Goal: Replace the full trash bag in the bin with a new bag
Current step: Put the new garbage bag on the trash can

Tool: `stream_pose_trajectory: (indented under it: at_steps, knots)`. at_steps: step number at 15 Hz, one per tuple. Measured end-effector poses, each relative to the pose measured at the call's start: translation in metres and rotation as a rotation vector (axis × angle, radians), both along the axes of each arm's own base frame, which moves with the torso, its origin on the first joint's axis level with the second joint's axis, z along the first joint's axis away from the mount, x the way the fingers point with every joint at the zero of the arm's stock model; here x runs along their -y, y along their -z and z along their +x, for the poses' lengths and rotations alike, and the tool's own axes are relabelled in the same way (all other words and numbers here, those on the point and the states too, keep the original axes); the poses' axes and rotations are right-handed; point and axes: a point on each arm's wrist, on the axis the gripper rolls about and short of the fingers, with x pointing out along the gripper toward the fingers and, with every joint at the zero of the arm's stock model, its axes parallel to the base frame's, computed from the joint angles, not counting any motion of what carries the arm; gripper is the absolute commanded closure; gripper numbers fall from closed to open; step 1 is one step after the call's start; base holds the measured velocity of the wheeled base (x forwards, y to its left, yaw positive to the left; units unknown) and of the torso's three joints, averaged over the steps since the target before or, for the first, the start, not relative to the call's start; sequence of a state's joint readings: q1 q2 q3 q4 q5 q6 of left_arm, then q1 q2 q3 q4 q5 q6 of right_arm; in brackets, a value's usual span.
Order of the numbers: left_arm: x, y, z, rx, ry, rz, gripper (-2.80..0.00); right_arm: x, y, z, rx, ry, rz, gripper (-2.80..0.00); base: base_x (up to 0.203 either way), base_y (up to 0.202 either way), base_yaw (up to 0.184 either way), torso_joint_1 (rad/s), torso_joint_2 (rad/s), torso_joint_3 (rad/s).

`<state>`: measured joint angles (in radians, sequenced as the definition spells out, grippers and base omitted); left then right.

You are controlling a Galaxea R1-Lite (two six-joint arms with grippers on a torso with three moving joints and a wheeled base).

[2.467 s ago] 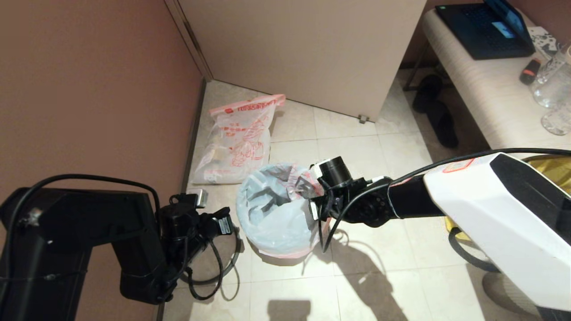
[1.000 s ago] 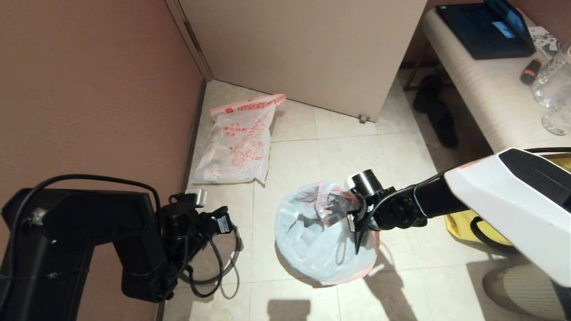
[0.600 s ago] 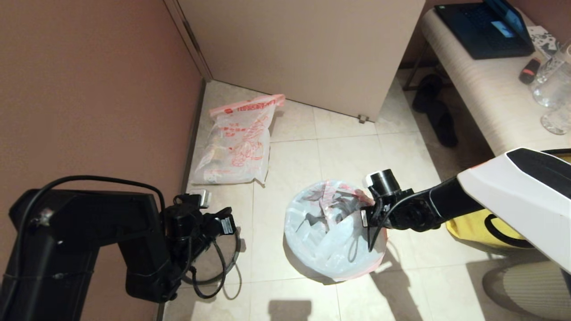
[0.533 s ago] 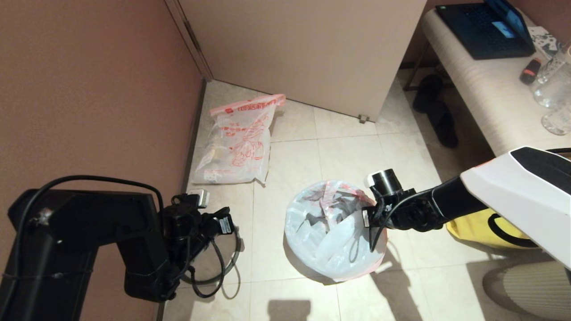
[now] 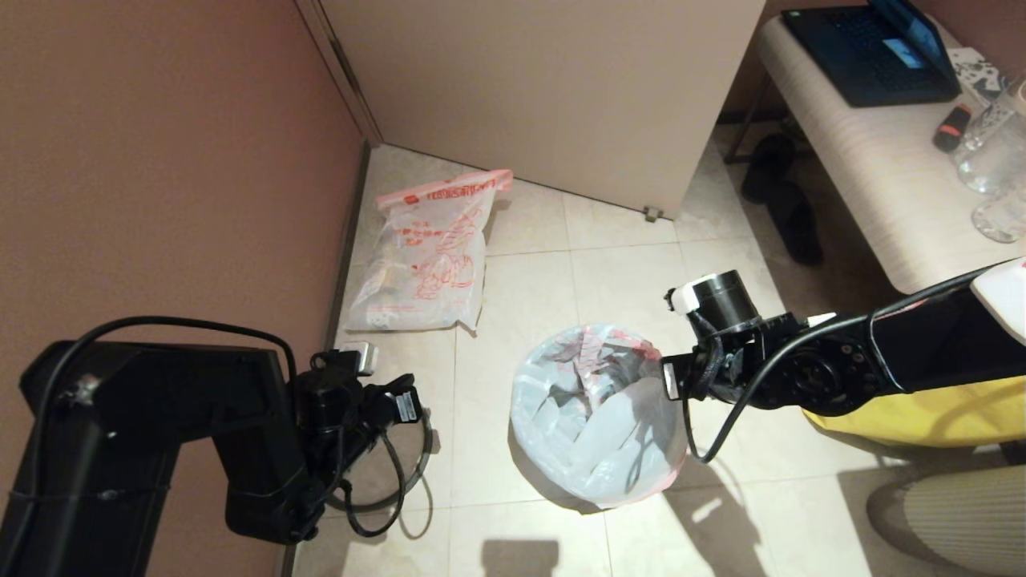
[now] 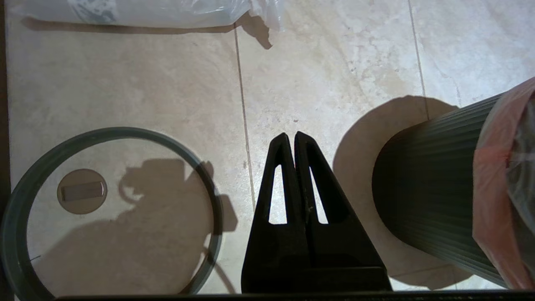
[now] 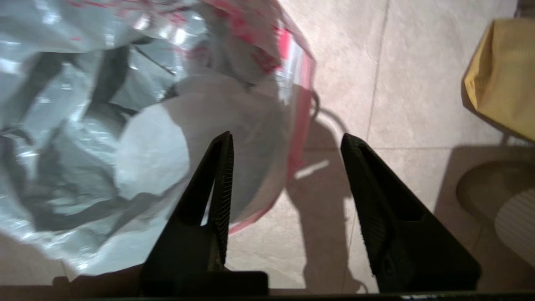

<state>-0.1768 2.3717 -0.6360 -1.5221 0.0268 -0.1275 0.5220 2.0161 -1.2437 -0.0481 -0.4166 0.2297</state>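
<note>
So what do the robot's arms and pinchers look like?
Both arms are mostly black with looping black cables. The right arm has a white shell and a round black camera. Each gripper, left and right, has two black pointed triangle fingers with cut-out holes.

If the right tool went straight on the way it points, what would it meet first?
Probably the new bag draped over the bin's rim: the right tool, open, straddles its pink edge. Depth is unclear.

Laptop (image 5: 870, 52), open, on bench (image 5: 874, 176) at 2 o'clock; glassware (image 5: 994, 160) beside it. Dark slippers (image 5: 781, 196) on floor by bench. Yellow bag (image 5: 914, 417) at 4 o'clock.
</note>
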Motion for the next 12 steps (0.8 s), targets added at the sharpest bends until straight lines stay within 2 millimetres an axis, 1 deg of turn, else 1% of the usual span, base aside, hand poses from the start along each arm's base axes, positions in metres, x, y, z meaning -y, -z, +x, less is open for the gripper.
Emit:
stream_pose_trajectory:
  at_steps: [3,5,6,8,10,12]
  knots:
    - [-0.001,0.001,0.001,0.000,-0.002,0.004,0.00,-0.022,-0.004,-0.004,0.016,-0.073,0.006,0.00,0.000,0.000,0.000,0.000,0.00,0.000]
    - [-0.001,0.002,0.002,-0.001,-0.004,0.005,0.00,-0.040,0.000,0.001,0.018,-0.124,0.024,0.00,0.000,0.000,0.000,0.000,0.00,0.000]
    - [-0.002,0.002,0.002,-0.001,-0.007,0.005,0.00,-0.048,0.005,0.006,0.014,-0.145,0.026,0.00,0.000,0.000,0.000,0.000,0.00,0.000]
    - [-0.002,0.003,0.003,-0.001,-0.006,0.005,0.00,-0.065,0.024,0.020,-0.001,-0.169,0.019,0.00,0.000,0.000,0.000,0.000,0.00,0.000]
    - [-0.003,0.003,0.003,-0.001,-0.010,0.005,0.00,-0.079,0.053,0.036,-0.032,-0.184,-0.003,0.00,0.000,0.000,0.000,0.000,0.00,0.000]
    - [-0.003,0.003,0.003,-0.001,-0.010,0.005,0.00,-0.091,0.088,0.053,-0.061,-0.192,-0.022,0.00,0.000,0.000,0.000,0.000,0.00,0.000]
